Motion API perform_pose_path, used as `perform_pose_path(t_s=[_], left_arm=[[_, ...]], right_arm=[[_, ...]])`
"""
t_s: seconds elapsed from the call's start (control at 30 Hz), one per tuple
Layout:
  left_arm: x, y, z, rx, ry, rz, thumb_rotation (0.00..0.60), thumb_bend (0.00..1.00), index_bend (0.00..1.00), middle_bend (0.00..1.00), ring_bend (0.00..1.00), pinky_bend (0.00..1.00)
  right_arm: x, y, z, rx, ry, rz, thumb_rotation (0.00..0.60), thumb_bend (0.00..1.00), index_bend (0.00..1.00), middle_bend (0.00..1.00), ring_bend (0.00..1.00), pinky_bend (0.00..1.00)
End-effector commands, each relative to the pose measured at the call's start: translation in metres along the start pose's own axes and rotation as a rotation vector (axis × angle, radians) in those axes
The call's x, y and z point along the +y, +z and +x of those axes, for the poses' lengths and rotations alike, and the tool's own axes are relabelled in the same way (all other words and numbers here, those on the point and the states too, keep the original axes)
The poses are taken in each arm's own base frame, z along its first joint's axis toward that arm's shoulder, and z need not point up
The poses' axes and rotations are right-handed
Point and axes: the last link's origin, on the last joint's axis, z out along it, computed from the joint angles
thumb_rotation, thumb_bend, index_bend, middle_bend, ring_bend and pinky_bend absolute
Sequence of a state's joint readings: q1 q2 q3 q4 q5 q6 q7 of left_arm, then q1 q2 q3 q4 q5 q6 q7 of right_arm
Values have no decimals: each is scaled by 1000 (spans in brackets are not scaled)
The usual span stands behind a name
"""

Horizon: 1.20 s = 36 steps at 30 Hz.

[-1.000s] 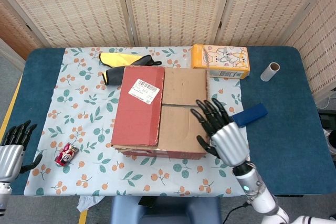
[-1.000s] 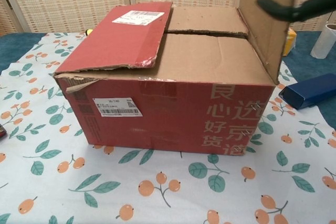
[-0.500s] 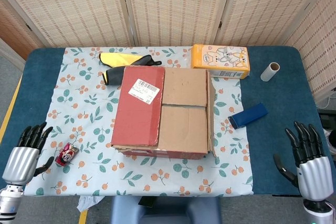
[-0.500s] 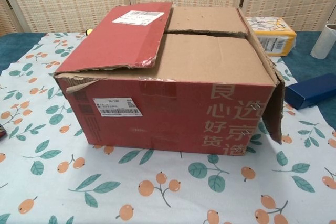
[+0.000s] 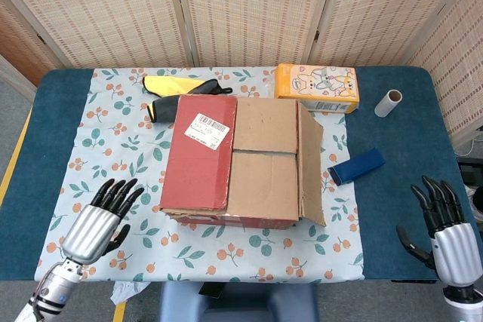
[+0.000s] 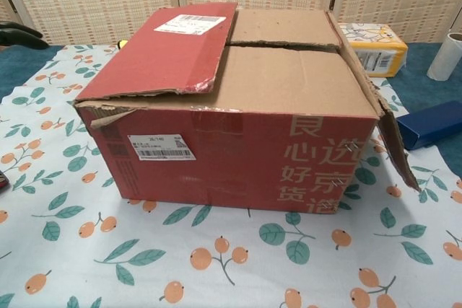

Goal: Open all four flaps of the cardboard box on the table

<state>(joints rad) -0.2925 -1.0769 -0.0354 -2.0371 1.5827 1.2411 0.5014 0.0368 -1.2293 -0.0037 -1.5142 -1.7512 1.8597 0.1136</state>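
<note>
The cardboard box [image 5: 241, 160] stands mid-table, red on its sides [image 6: 238, 156]. Its right flap [image 5: 310, 164] is folded outward and slopes down off the right edge [image 6: 390, 131]. The red left flap [image 5: 201, 152] with a white label lies flat over the top [image 6: 162, 52]. Two brown inner flaps [image 5: 264, 152] stay closed beneath it. My left hand [image 5: 98, 224] hovers open to the left of the box, fingers spread, holding nothing; a dark fingertip shows at the chest view's left edge [image 6: 18, 32]. My right hand [image 5: 444, 224] is open far right, well away from the box.
Behind the box lie a yellow and black object [image 5: 177, 90] and a yellow carton [image 5: 317, 88]. A cardboard tube [image 5: 389, 102] stands at the back right. A blue box [image 5: 357, 166] lies right of the opened flap. The table's front edge [image 5: 249, 280] is near.
The right flap went from upright to folded outward after my right hand let go and drew back right. My left hand rose and moved in toward the box's left side, covering the red can.
</note>
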Motion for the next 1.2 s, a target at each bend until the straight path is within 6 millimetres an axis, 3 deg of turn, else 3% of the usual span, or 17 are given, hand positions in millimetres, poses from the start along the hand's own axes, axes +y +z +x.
perform_pose_path(t_s=[0.03,0.33,0.5,1.2], left_arm=[[31,27,9,-32,40,-61,600,531,0,0,0,0],[64,64,20,-13,49,-87,600,451,0,0,0,0],[74,74,26,-28,38,-80,600,441,0,0,0,0],[118,108,23,-54,93,-118,600,445,0,0,0,0]], right_arm=[[5,0,7,-12,31,-7,600,413,0,0,0,0],[13,-4,27,-50,104,18,600,414,0,0,0,0],[21,-1,36,-53,134,12,600,414,0,0,0,0],[27,19,28,-98,138,-3,600,413,0,0,0,0]])
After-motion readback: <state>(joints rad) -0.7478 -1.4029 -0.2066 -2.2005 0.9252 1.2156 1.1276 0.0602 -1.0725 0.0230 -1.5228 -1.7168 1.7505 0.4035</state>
